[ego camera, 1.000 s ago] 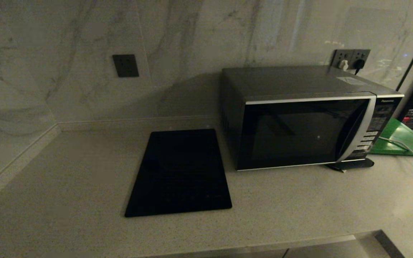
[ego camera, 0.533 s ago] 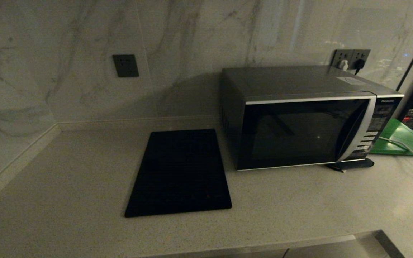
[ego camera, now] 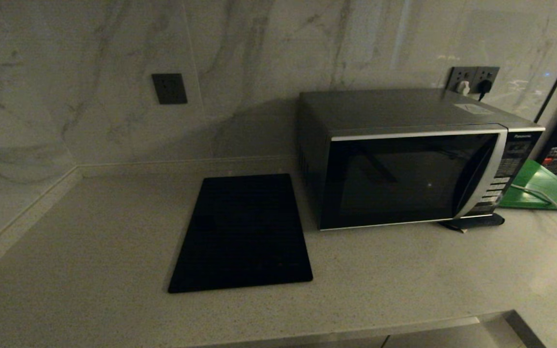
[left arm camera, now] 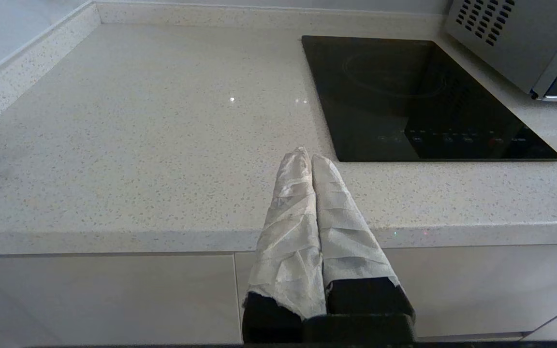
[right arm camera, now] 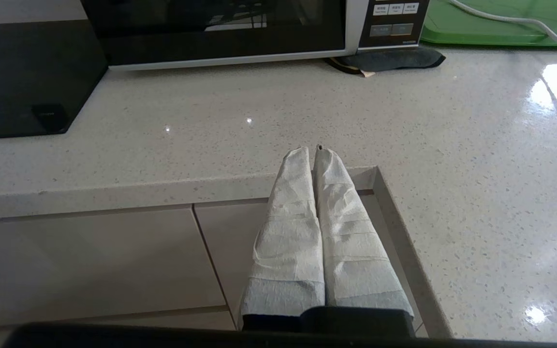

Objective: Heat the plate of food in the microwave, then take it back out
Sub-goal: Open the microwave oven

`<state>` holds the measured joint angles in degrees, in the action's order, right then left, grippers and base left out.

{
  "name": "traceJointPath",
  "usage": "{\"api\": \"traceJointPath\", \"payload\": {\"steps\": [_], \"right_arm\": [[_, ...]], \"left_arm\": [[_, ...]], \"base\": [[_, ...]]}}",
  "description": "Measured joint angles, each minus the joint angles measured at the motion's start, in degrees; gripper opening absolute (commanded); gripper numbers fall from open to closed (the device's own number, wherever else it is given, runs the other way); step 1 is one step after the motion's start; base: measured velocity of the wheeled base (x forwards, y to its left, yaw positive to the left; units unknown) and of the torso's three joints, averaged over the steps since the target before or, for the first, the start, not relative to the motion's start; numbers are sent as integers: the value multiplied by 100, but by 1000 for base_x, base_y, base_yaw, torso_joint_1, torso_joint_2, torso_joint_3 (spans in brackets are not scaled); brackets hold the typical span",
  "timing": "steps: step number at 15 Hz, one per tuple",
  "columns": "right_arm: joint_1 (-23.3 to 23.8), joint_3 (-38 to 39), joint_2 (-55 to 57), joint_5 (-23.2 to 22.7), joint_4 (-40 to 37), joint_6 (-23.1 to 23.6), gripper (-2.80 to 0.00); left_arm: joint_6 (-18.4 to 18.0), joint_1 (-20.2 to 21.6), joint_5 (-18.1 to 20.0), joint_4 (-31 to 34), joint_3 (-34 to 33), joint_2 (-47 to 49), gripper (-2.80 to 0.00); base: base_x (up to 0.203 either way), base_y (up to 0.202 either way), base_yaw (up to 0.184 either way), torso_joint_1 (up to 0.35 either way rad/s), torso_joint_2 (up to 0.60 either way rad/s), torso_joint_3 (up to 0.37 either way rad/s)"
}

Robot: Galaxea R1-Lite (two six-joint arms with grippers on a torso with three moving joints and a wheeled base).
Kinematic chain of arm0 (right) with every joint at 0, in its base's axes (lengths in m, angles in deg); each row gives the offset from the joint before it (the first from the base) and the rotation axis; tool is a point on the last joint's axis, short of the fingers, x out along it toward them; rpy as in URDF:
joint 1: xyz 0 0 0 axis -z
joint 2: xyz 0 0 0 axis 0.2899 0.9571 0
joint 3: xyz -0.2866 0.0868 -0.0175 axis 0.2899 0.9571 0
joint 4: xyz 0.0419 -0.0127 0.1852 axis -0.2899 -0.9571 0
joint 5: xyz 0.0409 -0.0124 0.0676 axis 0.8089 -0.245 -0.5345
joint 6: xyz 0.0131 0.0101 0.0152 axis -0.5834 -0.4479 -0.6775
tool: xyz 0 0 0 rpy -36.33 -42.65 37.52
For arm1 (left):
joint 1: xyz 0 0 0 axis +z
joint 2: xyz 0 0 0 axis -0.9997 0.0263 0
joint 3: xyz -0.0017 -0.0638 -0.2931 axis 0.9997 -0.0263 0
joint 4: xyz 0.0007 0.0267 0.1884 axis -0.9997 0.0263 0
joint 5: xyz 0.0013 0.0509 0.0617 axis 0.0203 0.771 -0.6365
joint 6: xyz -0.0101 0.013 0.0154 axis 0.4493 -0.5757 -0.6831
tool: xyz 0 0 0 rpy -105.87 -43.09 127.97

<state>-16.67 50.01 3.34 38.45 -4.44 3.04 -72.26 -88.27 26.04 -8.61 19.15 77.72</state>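
Speckled stone counter (ego camera: 380, 275): pale, glossy, running wall to wall; nothing of the plate of food can be spotted on it in any view, so where that plate sits can't be told from here.
Left gripper (left arm camera: 306, 157): held low in front of the counter edge, off to the left, wrapped in white cloth; fingers (left arm camera: 290, 203) are pressed together with nothing between them.
Black panel (ego camera: 244, 232): flat rectangular slab lying on the counter just left of the microwave, nothing set on it.
Microwave (ego camera: 411, 159): silver-grey box pushed back toward the marble wall, dark glass door shut flush, button panel (ego camera: 501, 176) on its right side. What's inside can't be made out through the glass, so it might be holding the plate or might not, honestly no way to call it.
Right gripper (right arm camera: 312, 151): parked low at the counter's front edge, roughly facing the microwave's panel; cloth-wrapped fingers (right arm camera: 336, 212) closed on nothing as well.
Green board (ego camera: 544, 188): tucked to the right of the microwave, with a white cable (ego camera: 539, 195) draped over it.
Step in hand: looks like a pause with both arms pulled back and the door shut, either before loading or while heating is awaited.
Next move: the door would need to be opened first, probably by the right arm being brought up to the panel side, with the jaws parted before anything gets grabbed.
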Motion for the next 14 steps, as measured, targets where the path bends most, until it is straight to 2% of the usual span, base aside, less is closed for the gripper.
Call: {"api": "traceJointPath", "payload": {"steps": [14], "right_arm": [[0, 0, 0, -33, -8, 45, -280]], "left_arm": [[1, 1, 0, 0, 0, 0, -280]], "base": [[0, 0, 0, 0, 0, 0]]}}
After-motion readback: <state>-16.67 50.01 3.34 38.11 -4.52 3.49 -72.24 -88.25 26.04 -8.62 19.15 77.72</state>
